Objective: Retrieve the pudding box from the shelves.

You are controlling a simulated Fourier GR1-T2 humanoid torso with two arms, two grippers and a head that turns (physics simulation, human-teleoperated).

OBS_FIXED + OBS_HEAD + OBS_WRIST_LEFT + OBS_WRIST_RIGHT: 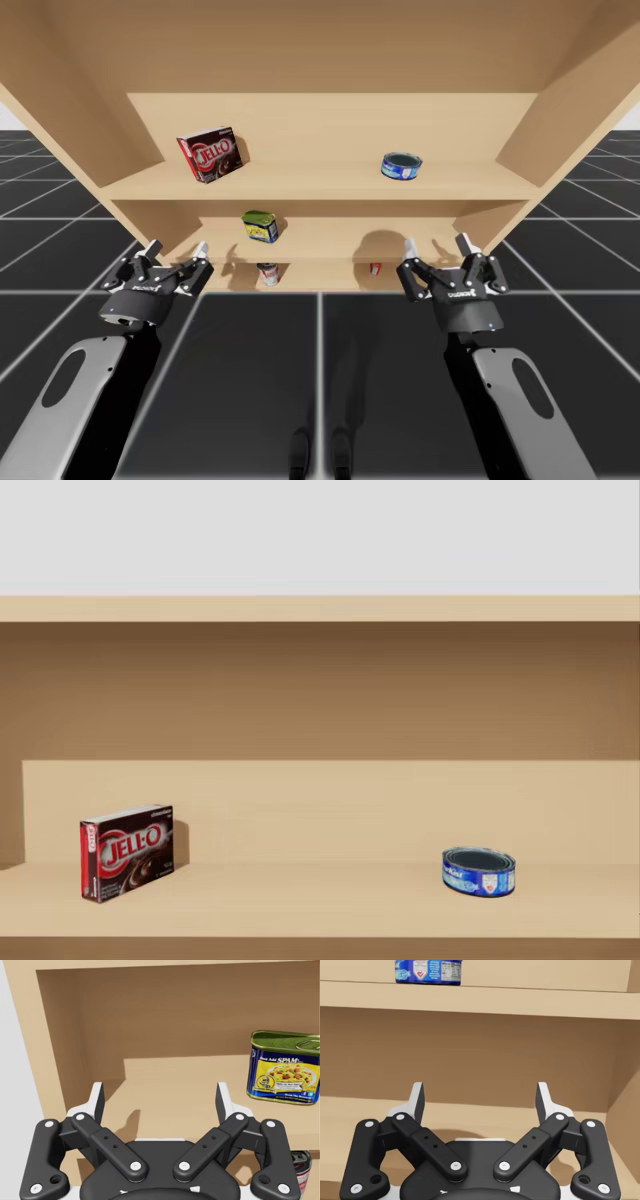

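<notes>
As it stands, pudding box (127,852) faces forward, long axis sideways

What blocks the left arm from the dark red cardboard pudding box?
Probably nothing, so likely yes: the pudding box stands clear on the upper shelf; the open left gripper just sits lower.

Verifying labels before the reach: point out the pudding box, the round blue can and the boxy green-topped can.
pudding box (128,852): head view, middle of its front face.
round blue can (479,878): head view, its side wall.
boxy green-topped can (284,1075): left wrist view, its front label.
</notes>
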